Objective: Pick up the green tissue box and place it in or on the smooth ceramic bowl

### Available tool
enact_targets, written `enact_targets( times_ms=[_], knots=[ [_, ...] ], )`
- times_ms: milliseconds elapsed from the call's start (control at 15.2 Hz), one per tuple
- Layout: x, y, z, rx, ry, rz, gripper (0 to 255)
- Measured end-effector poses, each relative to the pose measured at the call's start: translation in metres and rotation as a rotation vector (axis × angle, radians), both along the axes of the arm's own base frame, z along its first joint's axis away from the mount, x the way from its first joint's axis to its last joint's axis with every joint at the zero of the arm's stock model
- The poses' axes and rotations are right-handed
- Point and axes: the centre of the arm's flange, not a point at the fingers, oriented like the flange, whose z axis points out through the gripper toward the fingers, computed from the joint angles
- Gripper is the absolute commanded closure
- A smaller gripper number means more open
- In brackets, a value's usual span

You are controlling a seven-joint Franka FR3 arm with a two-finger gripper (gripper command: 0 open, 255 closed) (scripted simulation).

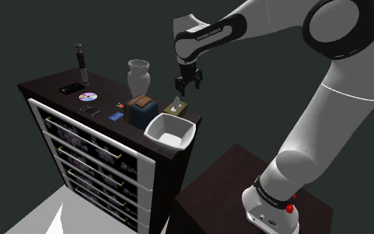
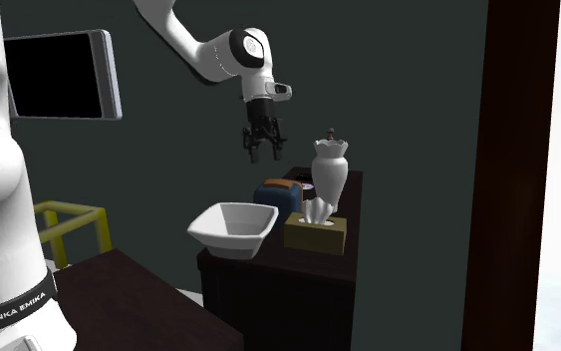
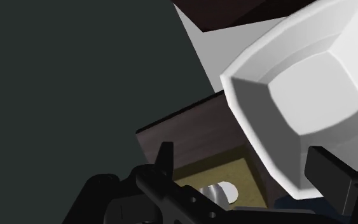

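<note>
The tissue box (image 1: 177,106) is olive-green with a white tissue sticking out of its top. It stands on the dark dresser top (image 1: 52,85), at the corner beside the wall. Close to it, at the dresser's front corner, sits the white angular bowl (image 1: 170,131). My black gripper (image 1: 188,83) hangs open a short way above the tissue box, touching nothing. In the second exterior view the gripper (image 2: 261,145) is above and behind the bowl (image 2: 231,227), with the tissue box (image 2: 316,234) to its right. The wrist view looks down past the fingers (image 3: 165,159) onto the tissue box (image 3: 215,175) and the bowl (image 3: 311,95).
A white vase (image 1: 139,76) and a blue-and-brown toaster-like box (image 1: 141,110) stand just beside the tissue box. Farther along lie a disc (image 1: 88,97), a dark remote (image 1: 70,89) and an upright handle (image 1: 81,63). A dark wall backs the dresser, whose drawer fronts (image 1: 86,153) face forward.
</note>
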Motion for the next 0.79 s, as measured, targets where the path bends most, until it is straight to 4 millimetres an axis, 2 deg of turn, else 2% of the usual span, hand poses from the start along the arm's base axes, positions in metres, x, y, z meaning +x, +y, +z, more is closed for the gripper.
enact_targets(
  times_ms=[792],
  knots=[
    [0.13,-0.046,-0.086,-0.062,0.047,-0.04,0]
  ],
)
